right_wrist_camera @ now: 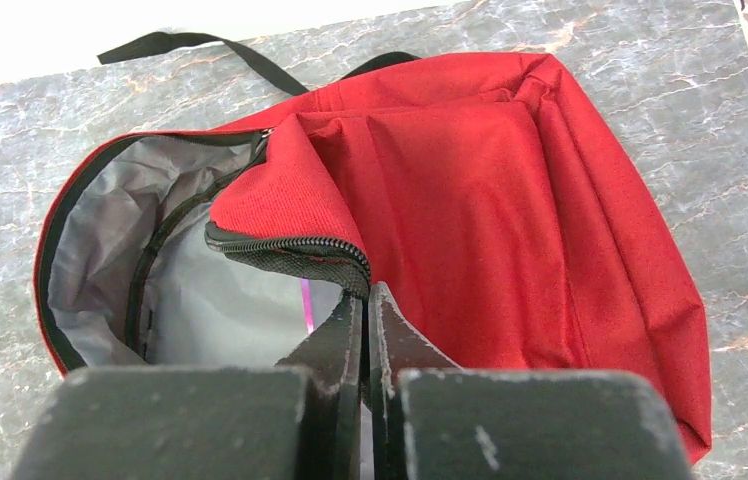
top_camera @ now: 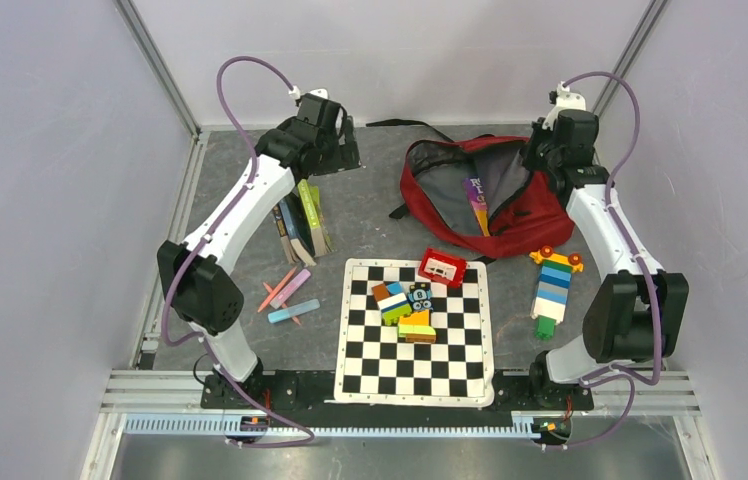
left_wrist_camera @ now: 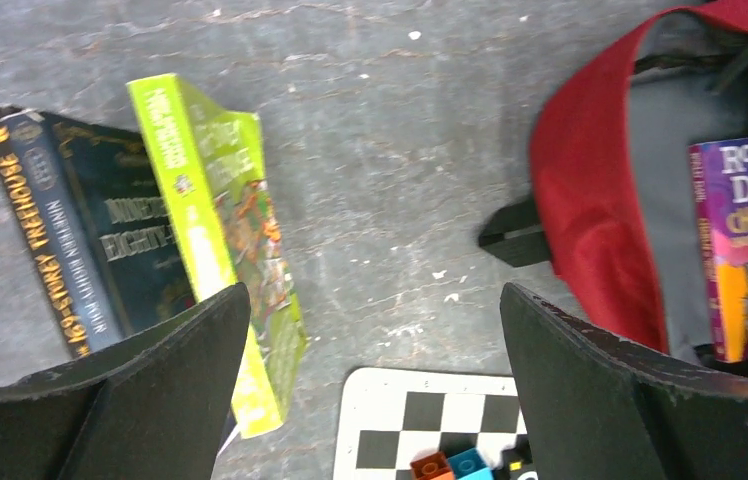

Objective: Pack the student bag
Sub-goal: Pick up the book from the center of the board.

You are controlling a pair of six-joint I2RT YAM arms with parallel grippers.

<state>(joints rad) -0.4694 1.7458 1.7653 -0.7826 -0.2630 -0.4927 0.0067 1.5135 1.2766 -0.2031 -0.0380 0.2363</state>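
Note:
The student bag (top_camera: 520, 215), dark red with grey lining, lies open at the back right of the table. It also shows in the right wrist view (right_wrist_camera: 510, 200) and the left wrist view (left_wrist_camera: 590, 190). A purple book (top_camera: 476, 200) stands inside it and shows in the left wrist view (left_wrist_camera: 745, 240). My right gripper (right_wrist_camera: 365, 300) is shut on the bag's zipper edge (right_wrist_camera: 290, 250), holding the flap up. My left gripper (left_wrist_camera: 375, 330) is open and empty, above bare table between the bag and a row of books (top_camera: 300, 222): a green book (left_wrist_camera: 220, 230) and dark books (left_wrist_camera: 80, 230).
A checkerboard mat (top_camera: 416, 330) lies at the front middle with a small red toy box (top_camera: 442, 267) and coloured blocks (top_camera: 405, 308) on it. A block tower (top_camera: 552, 285) lies to its right. Pens and markers (top_camera: 288, 297) lie to its left.

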